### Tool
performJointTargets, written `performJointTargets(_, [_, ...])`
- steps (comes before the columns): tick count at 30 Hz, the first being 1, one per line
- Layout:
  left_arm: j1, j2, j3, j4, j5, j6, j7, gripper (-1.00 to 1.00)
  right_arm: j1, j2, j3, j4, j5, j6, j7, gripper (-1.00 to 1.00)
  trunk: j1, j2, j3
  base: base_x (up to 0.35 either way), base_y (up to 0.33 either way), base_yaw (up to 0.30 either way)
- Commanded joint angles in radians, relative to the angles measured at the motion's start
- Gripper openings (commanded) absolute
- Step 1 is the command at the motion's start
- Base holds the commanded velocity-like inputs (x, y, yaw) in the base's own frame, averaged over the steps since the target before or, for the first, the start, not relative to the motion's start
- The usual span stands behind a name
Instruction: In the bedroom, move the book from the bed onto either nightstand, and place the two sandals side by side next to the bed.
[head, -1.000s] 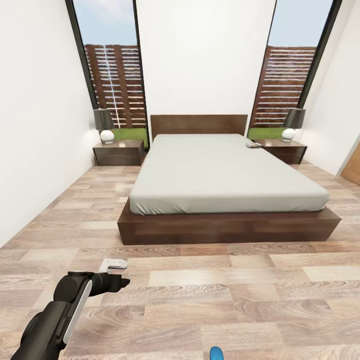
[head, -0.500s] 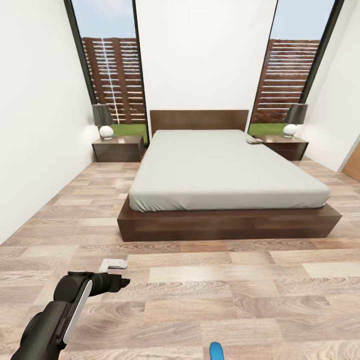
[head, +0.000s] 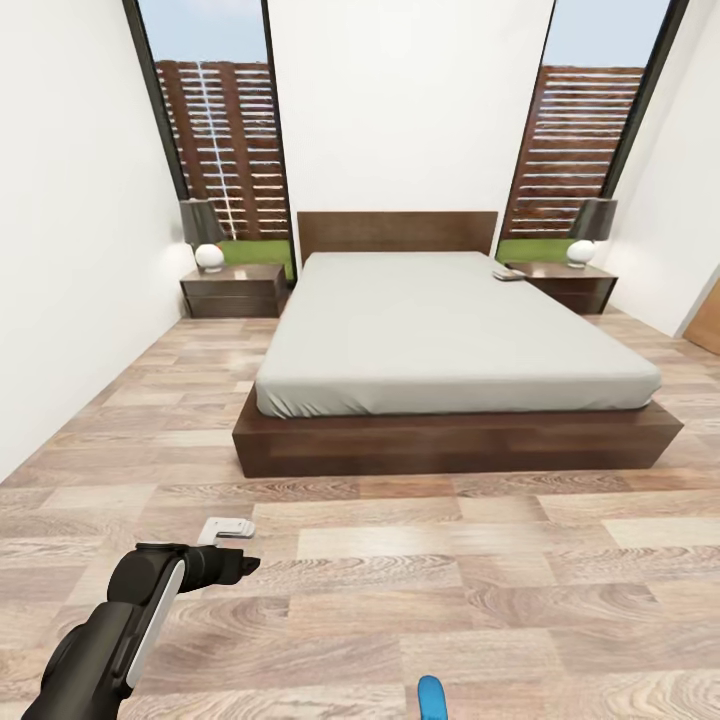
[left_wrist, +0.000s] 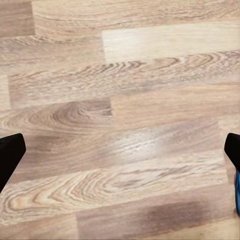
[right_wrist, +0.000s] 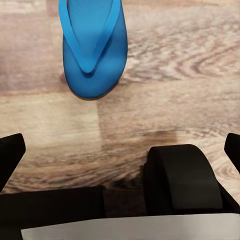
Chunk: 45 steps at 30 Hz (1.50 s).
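Bedroom floor (head: 420, 560) of brown wood planks stretched ahead of the robot, with the bed (head: 450, 340) standing against the white back wall between two tall dark-framed windows. The left arm (head: 110, 630) reached forward and low at the head view's lower left, bent at the elbow, its dark forearm with a white panel ending in the left tool (head: 235, 545) held above bare planks. In the left wrist view the two dark fingertips (left_wrist: 10, 155) sat at opposite edges with a wide stretch of floor between them, so that tool was spread wide and held nothing. In the right wrist view the right tool's fingertips (right_wrist: 11, 155) likewise stood far apart at the edges, gripping nothing, over the floor and the robot's own dark base. One blue sandal (right_wrist: 92, 47) lay flat on the planks ahead of that tool, apart from it; its tip also showed at the bottom edge of the head view. A small pale flat object (head: 507, 274), too small to identify surely, lay on the far right corner of the grey mattress beside the right nightstand (head: 570, 285). A lamp (head: 588, 232) stood on that surface, and another lamp (head: 205, 235) on the left nightstand (head: 232, 290).
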Motion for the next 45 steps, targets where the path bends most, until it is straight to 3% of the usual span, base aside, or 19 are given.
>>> performJointTargets(1, [-0.001,0.001,-0.001,-0.001,-0.001,0.004,-0.002,1.0,0.0,0.001,-0.005,-0.002,0.002,0.005,-0.002,1.0,0.0,0.0,-0.001,0.0,0.0,-0.02])
performJointTargets(10, [-0.001,0.001,-0.001,-0.001,-0.001,0.005,-0.002,1.0,0.0,0.001,-0.005,0.002,0.002,-0.031,-0.002,1.0,0.0,0.0,-0.003,0.0,0.0,-0.008])
performJointTargets(34, [-0.001,0.001,-0.001,-0.001,-0.001,0.004,-0.002,1.0,-0.001,0.003,0.001,-0.007,0.003,-0.047,-0.002,1.0,0.092,-0.168,-0.079,0.0,0.0,0.0])
performJointTargets(45, [-0.001,0.001,-0.001,-0.001,-0.001,0.004,-0.003,1.0,-0.008,0.01,0.008,-0.151,0.003,-0.005,-0.004,1.0,0.134,-0.245,-0.114,0.0,0.0,0.0])
